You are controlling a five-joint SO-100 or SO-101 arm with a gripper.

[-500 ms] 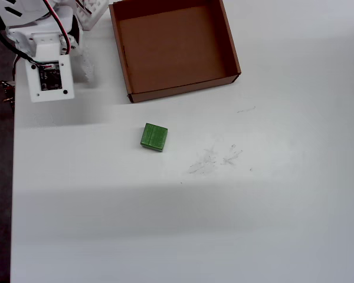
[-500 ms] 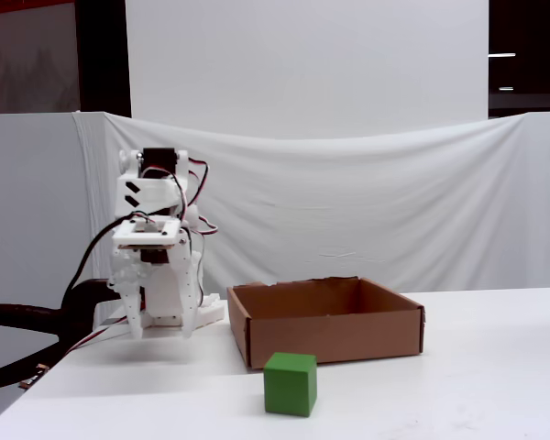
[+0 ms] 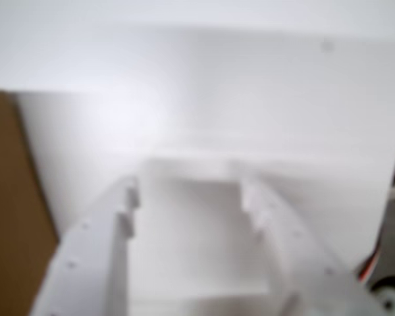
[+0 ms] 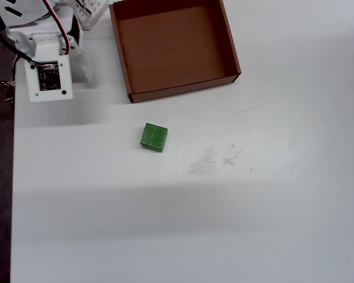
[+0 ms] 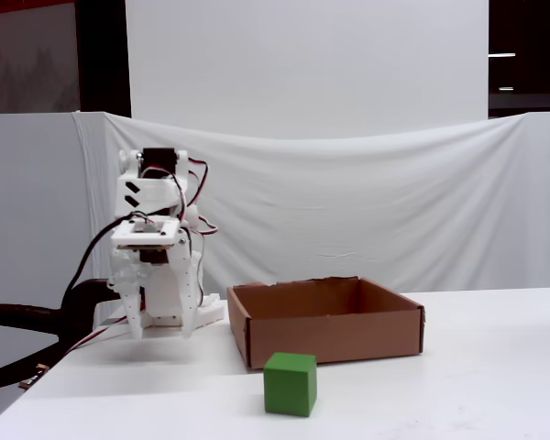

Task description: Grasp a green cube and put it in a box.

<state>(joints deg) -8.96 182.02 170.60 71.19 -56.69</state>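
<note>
The green cube [image 4: 154,137] lies on the white table, a short way in front of the box [image 4: 181,92]; the fixed view shows the cube [image 5: 290,384] standing apart from the box [image 5: 330,335]. The arm [image 4: 47,59] is folded at the table's back left corner, left of the box. My gripper [image 5: 162,332] hangs pointing down close to the table, far from the cube. The blurred wrist view has the gripper [image 3: 187,187] open with only white table between its fingers, and a brown box wall [image 3: 13,197] at the left edge. The cube is out of the wrist view.
The table's left edge [image 4: 13,177] runs just beside the arm, with dark floor beyond. Faint scuff marks [image 4: 215,158] lie right of the cube. A white cloth backdrop [image 5: 348,202] hangs behind the table.
In the overhead view the arm's wrist has not moved. The cube and the box have not moved.
</note>
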